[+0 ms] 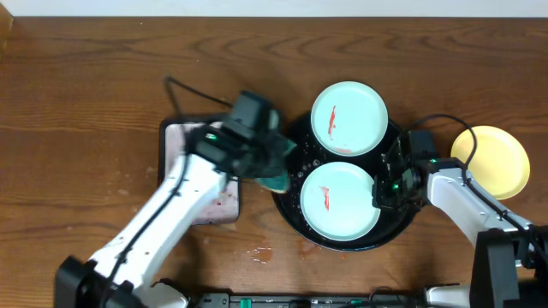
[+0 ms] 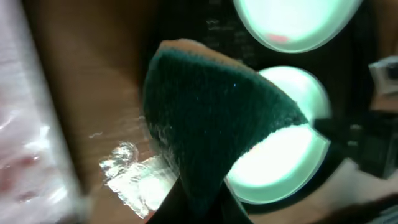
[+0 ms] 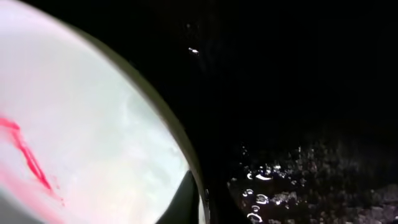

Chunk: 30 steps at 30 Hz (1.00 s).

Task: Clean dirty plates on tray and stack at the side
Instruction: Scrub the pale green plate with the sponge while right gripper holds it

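Note:
Two pale mint plates with red sauce smears lie on the round black tray (image 1: 291,216): a far plate (image 1: 348,118) and a near plate (image 1: 339,200). A pale yellow plate (image 1: 490,161) sits on the wood tabletop to the right of the tray. My left gripper (image 1: 261,154) is shut on a dark green sponge (image 1: 276,169) at the tray's left rim; in the left wrist view the sponge (image 2: 211,124) hangs beside the near plate (image 2: 286,162). My right gripper (image 1: 383,184) is shut on the near plate's right rim (image 3: 81,124), one finger (image 3: 196,193) lying inside the rim.
A small rectangular tray (image 1: 182,139) with pink stains lies under my left arm. Wet patches (image 1: 261,253) and a reddish spot (image 1: 306,248) mark the table in front of the black tray. Water drops (image 3: 267,180) sit on the black tray's floor.

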Available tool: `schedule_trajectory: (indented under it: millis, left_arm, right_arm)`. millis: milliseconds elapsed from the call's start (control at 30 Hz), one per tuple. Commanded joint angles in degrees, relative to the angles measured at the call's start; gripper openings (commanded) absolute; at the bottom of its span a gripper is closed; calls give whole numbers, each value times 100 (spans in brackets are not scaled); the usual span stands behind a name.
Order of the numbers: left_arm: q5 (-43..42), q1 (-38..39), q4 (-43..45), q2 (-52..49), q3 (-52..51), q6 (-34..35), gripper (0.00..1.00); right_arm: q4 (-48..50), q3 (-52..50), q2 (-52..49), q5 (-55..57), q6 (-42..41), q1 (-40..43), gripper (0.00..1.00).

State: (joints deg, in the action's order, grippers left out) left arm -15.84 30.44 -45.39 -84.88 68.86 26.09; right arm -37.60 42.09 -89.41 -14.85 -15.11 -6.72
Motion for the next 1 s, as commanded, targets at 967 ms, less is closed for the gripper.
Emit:
schedule_trajectory:
  millis: [967]
  left_arm:
    - [3077, 1484, 308, -2785, 302, 1563, 8]
  right_arm:
    - [57, -57, -166, 70, -31, -39, 1]
